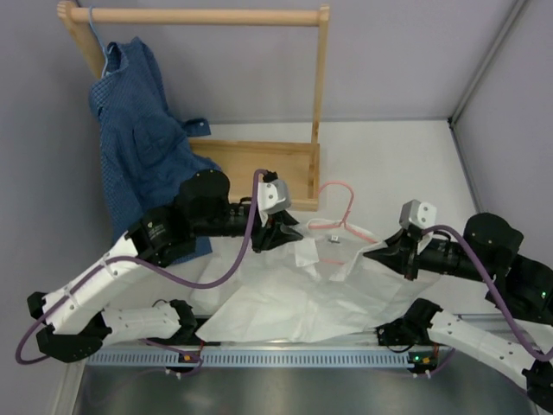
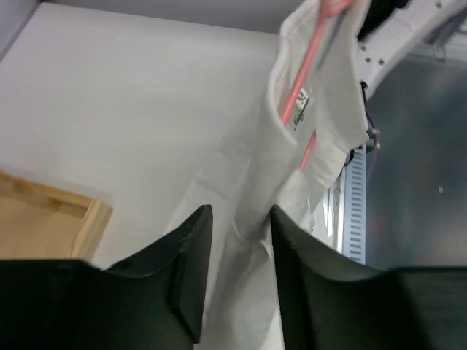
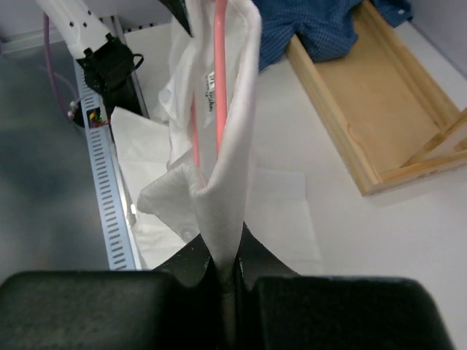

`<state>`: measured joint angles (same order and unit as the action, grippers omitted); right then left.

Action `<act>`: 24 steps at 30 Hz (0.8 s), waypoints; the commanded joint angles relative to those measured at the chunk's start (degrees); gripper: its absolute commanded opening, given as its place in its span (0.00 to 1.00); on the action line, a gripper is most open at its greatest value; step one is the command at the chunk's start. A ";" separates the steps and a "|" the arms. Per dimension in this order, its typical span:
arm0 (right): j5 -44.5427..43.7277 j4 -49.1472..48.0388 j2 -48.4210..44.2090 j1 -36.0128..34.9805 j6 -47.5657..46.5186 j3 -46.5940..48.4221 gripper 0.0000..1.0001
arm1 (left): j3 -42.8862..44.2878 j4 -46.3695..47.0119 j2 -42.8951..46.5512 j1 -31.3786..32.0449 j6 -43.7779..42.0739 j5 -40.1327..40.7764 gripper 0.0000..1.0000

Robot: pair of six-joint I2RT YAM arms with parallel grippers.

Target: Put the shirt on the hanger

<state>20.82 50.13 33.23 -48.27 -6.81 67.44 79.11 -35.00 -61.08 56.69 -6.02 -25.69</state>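
The white shirt point(image 1: 294, 307) lies spread and wrinkled on the table, its collar raised between my two grippers. The pink hanger point(image 1: 348, 203) sits in the collar with its hook pointing away from me. My left gripper point(image 1: 289, 235) is open at the collar's left side. In the left wrist view its gripper point(image 2: 239, 219) has shirt point(image 2: 325, 109) fabric running through the gap, and the hanger point(image 2: 303, 69) shows beyond. My right gripper point(image 1: 371, 252) is shut on the shirt's right shoulder. In the right wrist view this gripper point(image 3: 226, 255) pinches a fold of the shirt point(image 3: 233, 160) beside the hanger point(image 3: 219, 73).
A wooden rack point(image 1: 199, 15) stands at the back left with a blue checked shirt point(image 1: 138, 130) hanging from it. Its wooden base tray point(image 1: 259, 164) lies just behind the left gripper. A slotted rail point(image 1: 259, 356) runs along the near edge. Walls close in the left and right.
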 commanded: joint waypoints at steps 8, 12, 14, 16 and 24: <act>-8.94 -11.98 -1.07 -0.33 4.08 0.94 0.00 | 9.30 2.92 7.37 -0.52 10.06 30.07 0.98; -16.76 -17.24 0.95 -0.33 8.20 0.94 0.00 | 9.57 2.92 13.24 -0.52 14.10 35.01 0.98; -18.52 -20.85 2.53 -0.33 8.65 3.04 0.00 | 5.90 2.92 16.24 -0.52 16.12 36.67 0.98; -20.02 -21.39 6.92 -0.33 8.74 6.63 0.00 | 1.33 2.92 21.84 -0.52 15.87 38.95 0.98; -23.27 -21.39 27.57 -0.42 4.98 37.12 0.00 | -21.60 -2.53 36.63 -0.52 18.41 46.19 0.98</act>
<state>1.63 37.50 56.45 -48.27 -0.08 94.76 63.11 -35.11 -26.65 56.16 9.98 18.76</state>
